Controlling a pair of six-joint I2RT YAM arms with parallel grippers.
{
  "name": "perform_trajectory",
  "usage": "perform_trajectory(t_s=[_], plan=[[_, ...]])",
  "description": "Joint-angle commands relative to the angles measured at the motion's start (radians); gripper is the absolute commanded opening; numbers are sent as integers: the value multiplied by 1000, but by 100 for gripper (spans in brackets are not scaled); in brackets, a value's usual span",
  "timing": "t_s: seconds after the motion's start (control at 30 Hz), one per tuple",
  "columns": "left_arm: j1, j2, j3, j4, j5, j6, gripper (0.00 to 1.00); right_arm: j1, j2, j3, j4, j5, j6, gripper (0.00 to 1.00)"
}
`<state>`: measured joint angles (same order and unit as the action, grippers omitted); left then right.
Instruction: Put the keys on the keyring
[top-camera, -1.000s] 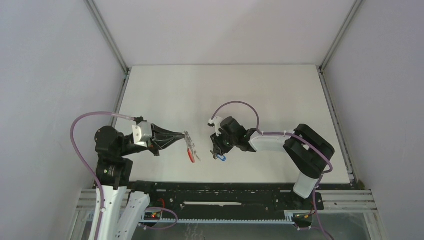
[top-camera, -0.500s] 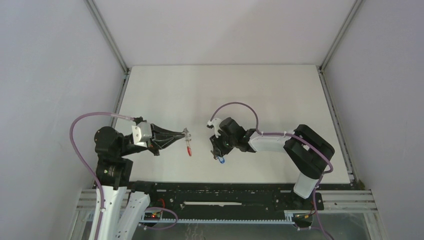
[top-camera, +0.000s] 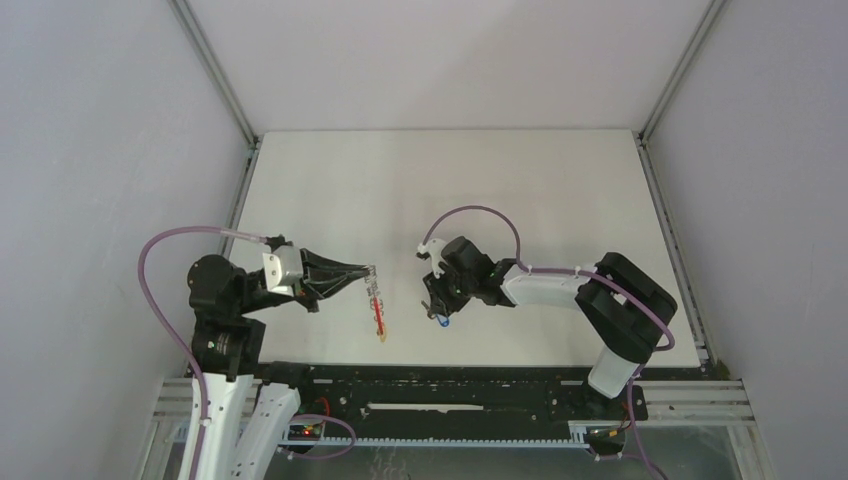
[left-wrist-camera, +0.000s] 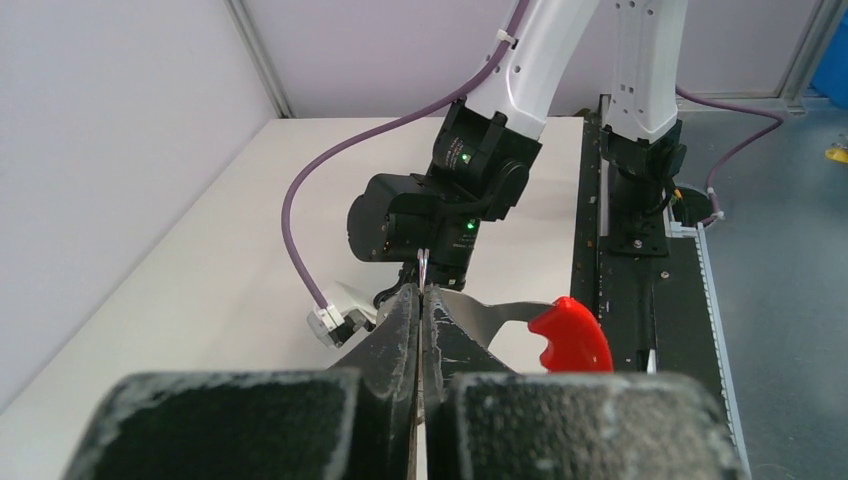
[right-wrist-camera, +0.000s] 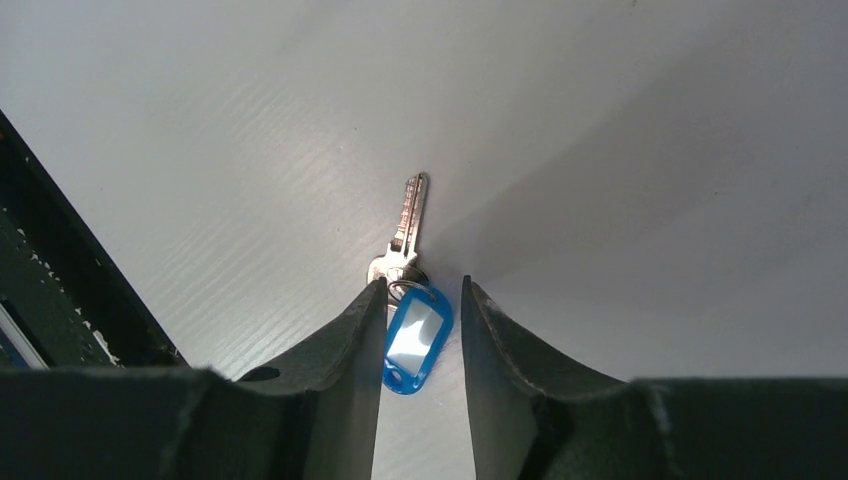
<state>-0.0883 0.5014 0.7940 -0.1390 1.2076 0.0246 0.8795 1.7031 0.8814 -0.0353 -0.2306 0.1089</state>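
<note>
Our left tool, pressed together, pinches the keyring by the surface's near edge. Our right tool straddles the blue key; we cannot tell whether it grips.

We look down from above and behind on the whole table; our left wrist view faces the right arm; our right wrist view sits close over it.

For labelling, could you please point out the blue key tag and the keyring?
blue key tag (right-wrist-camera: 415, 340): right wrist view, the tag's pale window.
keyring (left-wrist-camera: 572, 335): left wrist view, its red band.
</note>
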Motion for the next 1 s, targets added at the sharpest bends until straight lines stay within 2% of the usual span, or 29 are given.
perform_trajectory(t_s=[0.0,0.23,0.43,0.47,0.67,0.7,0.77,0.8,0.97], plan=[[8,-10,4,36,-12,-18,0,16,-24,-5,4,13,-9,39],[8,-10,4,36,-16,-18,0,41,-13,-4,1,42,-13,24],[8,-9,-2,37,-14,-44,0,44,-20,-4,-8,46,-22,0],[8,-9,-3,37,-13,-44,0,44,-25,-5,-9,45,-24,0],[8,-8,-14,37,-11,-45,0,37,-52,-4,9,5,-34,0],[9,-8,-12,36,-11,-45,0,36,-52,-4,9,2,-38,3],[8,-6,-9,37,-11,-44,0,33,-54,-4,4,15,-34,27],[8,-5,-7,36,-11,-44,0,30,-55,-4,2,15,-33,33],[8,-2,-6,37,-11,-44,0,19,-57,-4,20,-16,-40,37]])
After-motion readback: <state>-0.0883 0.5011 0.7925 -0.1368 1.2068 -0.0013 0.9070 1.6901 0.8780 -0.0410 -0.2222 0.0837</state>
